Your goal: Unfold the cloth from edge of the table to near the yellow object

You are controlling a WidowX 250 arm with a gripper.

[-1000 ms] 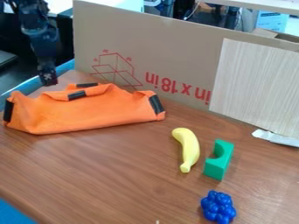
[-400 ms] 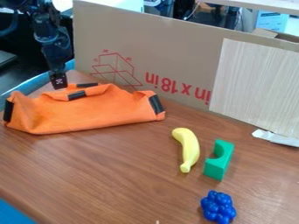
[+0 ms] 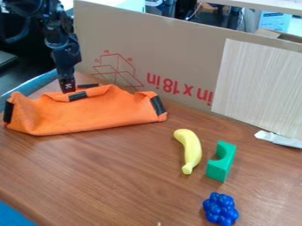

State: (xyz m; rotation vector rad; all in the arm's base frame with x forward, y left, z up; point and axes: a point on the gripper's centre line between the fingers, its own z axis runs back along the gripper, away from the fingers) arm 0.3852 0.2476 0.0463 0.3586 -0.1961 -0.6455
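Pictured with folded orange cloth [image 3: 88, 112] by the gripper [image 3: 68, 90], banana [image 3: 190, 151] well apart from jaws; cannot tell wide from narrow.

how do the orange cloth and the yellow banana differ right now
The orange cloth is broad and folded over itself, while the yellow banana is slim and curved. The cloth has dark patches at its ends and top fold; the banana is plain yellow. The cloth has the tool at its far side, whereas the banana lies beside a green block. Both rest on the wooden table.
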